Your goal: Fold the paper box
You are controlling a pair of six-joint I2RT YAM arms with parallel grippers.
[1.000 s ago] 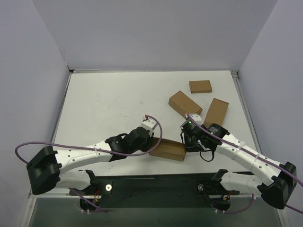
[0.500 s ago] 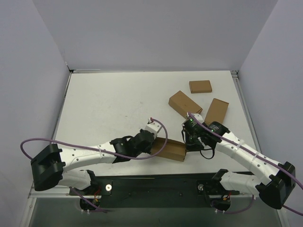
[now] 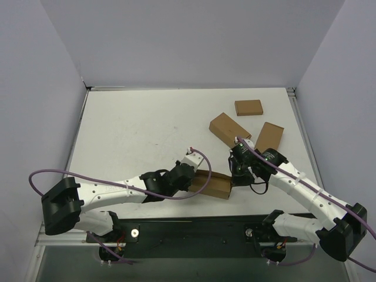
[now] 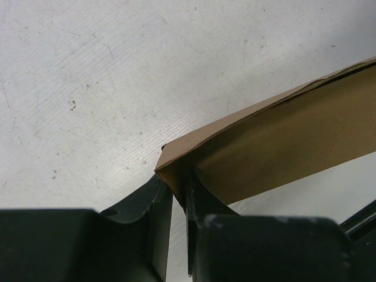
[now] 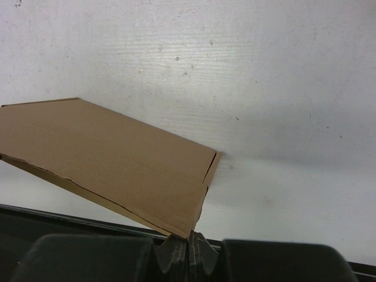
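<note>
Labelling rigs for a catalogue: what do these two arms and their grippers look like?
Both the left arm and right arm have white link shells with black joints and black bases. A purple cable loops along each. The left gripper and right gripper have dark fingers.

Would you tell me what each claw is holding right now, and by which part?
Both hold the paper box: the right claw pinches one corner at its right end, the left claw clamps a corner at its left end.
</note>
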